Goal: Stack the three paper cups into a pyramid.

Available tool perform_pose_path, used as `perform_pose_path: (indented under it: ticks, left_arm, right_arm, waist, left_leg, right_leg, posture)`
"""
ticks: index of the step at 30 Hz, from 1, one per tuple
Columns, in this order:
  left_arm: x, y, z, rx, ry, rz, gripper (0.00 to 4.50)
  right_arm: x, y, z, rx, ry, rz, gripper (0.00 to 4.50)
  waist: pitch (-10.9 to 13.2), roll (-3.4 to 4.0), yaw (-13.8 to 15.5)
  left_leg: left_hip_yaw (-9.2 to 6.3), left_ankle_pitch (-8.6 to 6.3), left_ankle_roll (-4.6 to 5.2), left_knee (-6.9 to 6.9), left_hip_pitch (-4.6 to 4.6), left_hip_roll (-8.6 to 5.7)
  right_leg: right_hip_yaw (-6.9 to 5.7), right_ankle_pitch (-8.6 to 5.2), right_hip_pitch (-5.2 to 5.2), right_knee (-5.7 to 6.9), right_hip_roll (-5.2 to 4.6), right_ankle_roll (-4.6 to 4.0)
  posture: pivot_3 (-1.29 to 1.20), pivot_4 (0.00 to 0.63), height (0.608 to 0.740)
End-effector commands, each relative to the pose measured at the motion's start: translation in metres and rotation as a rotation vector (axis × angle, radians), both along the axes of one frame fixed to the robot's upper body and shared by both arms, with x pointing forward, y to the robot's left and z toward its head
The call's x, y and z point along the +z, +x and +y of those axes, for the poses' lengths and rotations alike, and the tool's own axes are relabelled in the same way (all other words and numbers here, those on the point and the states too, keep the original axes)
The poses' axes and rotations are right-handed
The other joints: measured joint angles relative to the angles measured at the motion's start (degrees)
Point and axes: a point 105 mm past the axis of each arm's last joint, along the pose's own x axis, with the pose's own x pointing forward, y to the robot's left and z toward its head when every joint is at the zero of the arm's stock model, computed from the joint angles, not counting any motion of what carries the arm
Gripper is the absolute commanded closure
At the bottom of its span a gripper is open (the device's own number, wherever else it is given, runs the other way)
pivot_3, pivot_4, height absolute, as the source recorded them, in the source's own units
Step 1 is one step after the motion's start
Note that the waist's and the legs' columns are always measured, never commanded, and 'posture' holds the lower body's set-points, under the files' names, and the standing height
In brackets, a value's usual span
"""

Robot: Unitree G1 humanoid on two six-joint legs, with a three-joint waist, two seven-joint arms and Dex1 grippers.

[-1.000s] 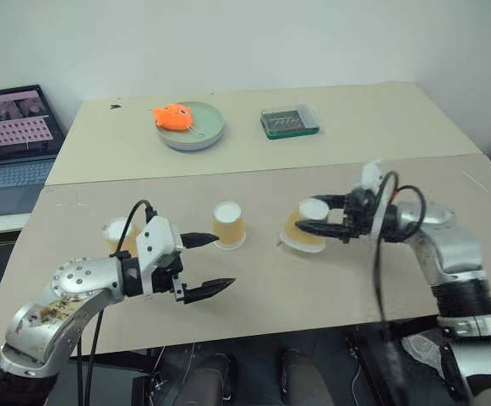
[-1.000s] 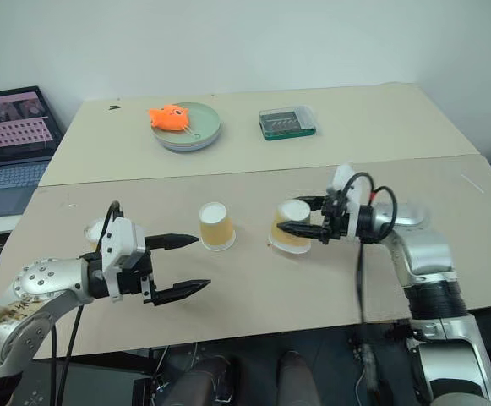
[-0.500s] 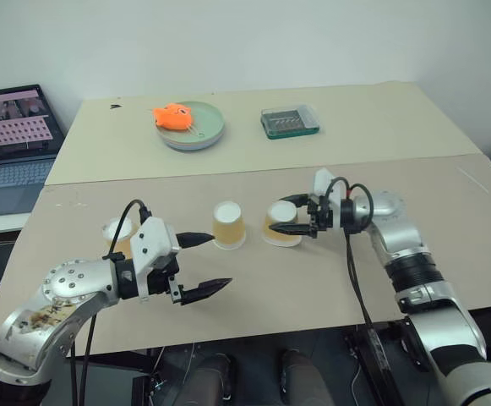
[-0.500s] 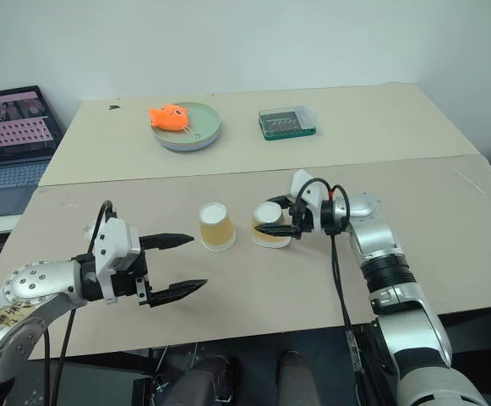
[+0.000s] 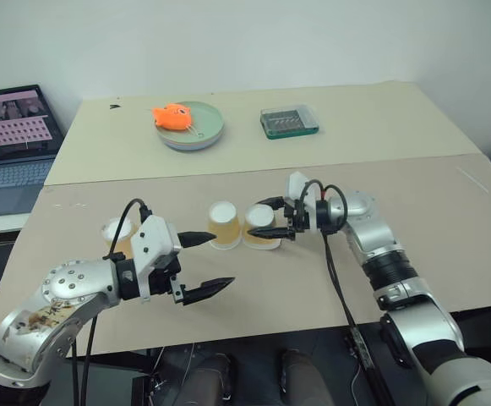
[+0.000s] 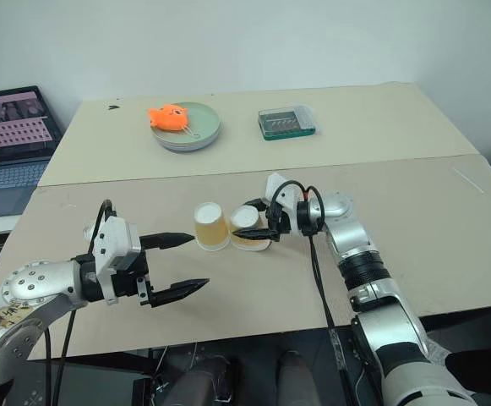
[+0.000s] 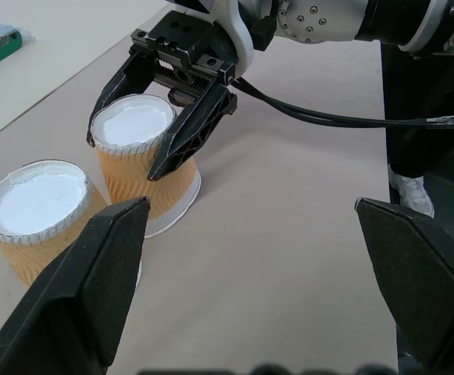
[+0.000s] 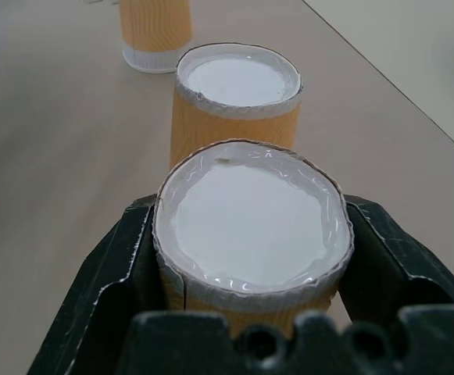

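cup [image 5: 259,227] clamped in right end effector [image 5: 275,219], beside 2nd cup [image 5: 224,225]

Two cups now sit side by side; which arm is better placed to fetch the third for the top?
Probably the left. The third cup stands beside the left gripper, whose jaws are open and empty. The right gripper is shut on the second cup, next to the middle cup.

Left hand [image 5: 209,264] hovers spread wide; right hand [image 5: 266,218] seemingly clamped.
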Motion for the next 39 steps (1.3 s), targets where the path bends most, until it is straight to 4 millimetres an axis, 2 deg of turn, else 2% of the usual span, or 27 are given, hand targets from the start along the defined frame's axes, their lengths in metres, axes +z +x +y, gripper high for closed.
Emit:
perform_pose_path:
  ticks: [1, 5, 7, 10, 19, 32, 34, 39]
  left_arm:
    - [0.010, -0.002, -0.002, -0.012, 0.007, -0.052, 0.00]
    - [0.009, -0.002, -0.001, -0.010, 0.008, -0.051, 0.00]
    - [0.009, -0.002, -0.001, -0.011, 0.007, -0.050, 0.00]
    - [0.008, -0.002, -0.001, -0.011, 0.007, -0.047, 0.00]
    - [0.005, -0.002, 0.000, -0.013, 0.010, -0.039, 0.00]
    - [0.005, 0.000, 0.003, -0.009, 0.010, -0.041, 0.00]
    - [0.004, 0.000, 0.005, 0.001, 0.014, -0.043, 0.00]
    - [0.019, 0.011, 0.019, 0.162, -0.044, -0.109, 0.00]
  right_arm:
    - [0.013, 0.005, 0.003, -0.007, 0.012, -0.032, 1.80]
    - [0.014, 0.007, 0.003, -0.014, 0.018, -0.021, 1.80]
    - [0.014, 0.008, 0.003, -0.017, 0.026, -0.008, 0.82]
    - [0.014, 0.009, 0.004, -0.022, 0.023, -0.017, 0.06]
    - [0.028, 0.005, 0.002, -0.011, 0.055, -0.037, 0.06]
    - [0.060, -0.025, -0.012, -0.013, 0.094, -0.087, 0.06]
    - [0.069, -0.026, -0.026, -0.058, 0.096, -0.099, 0.06]
    - [0.076, -0.029, -0.096, -0.240, -0.019, -0.114, 0.06]
  waist:
    - [0.00, 0.00, -0.02]
    - [0.00, 0.00, -0.06]
    - [0.00, 0.00, -0.05]
    - [0.00, 0.00, -0.04]
    - [0.00, 0.00, -0.07]
    - [0.00, 0.00, 0.06]
    - [0.00, 0.00, 0.11]
    - [0.02, -0.04, 1.56]
  left_leg:
    - [0.00, 0.00, 0.00, 0.00, 0.00, 0.00]
    - [0.00, 0.00, -0.01, 0.00, 0.01, 0.00]
    - [0.00, 0.00, -0.01, 0.00, 0.01, 0.00]
    - [0.00, 0.00, -0.02, 0.00, 0.01, 0.00]
    - [0.00, -0.01, -0.02, 0.00, 0.01, 0.00]
    - [-0.01, -0.01, -0.03, 0.00, -0.02, 0.01]
    - [-0.01, -0.01, -0.03, -0.01, -0.03, 0.01]
    - [-0.02, -0.04, 0.00, 0.00, -0.14, -0.03]
  right_leg:
    - [0.00, 0.00, 0.00, 0.00, 0.00, 0.00]
    - [0.00, 0.01, 0.00, 0.00, 0.02, -0.01]
    - [0.00, 0.01, 0.00, 0.00, 0.01, -0.01]
    - [0.00, 0.01, 0.00, 0.00, 0.02, -0.02]
    - [0.01, 0.01, -0.01, 0.00, 0.02, -0.02]
    - [0.01, 0.01, -0.03, 0.00, 0.00, -0.01]
    - [0.01, 0.01, -0.03, -0.01, -0.01, -0.01]
    - [-0.06, -0.01, -0.04, -0.08, -0.08, 0.00]
  posture:
    - [0.00, 0.150, 0.740]
    - [0.00, 0.150, 0.740]
    - [0.00, 0.150, 0.740]
    - [0.00, 0.150, 0.740]
    - [0.00, 0.150, 0.740]
    - [0.00, 0.150, 0.740]
    - [0.00, 0.150, 0.740]
    - [0.00, 0.150, 0.740]
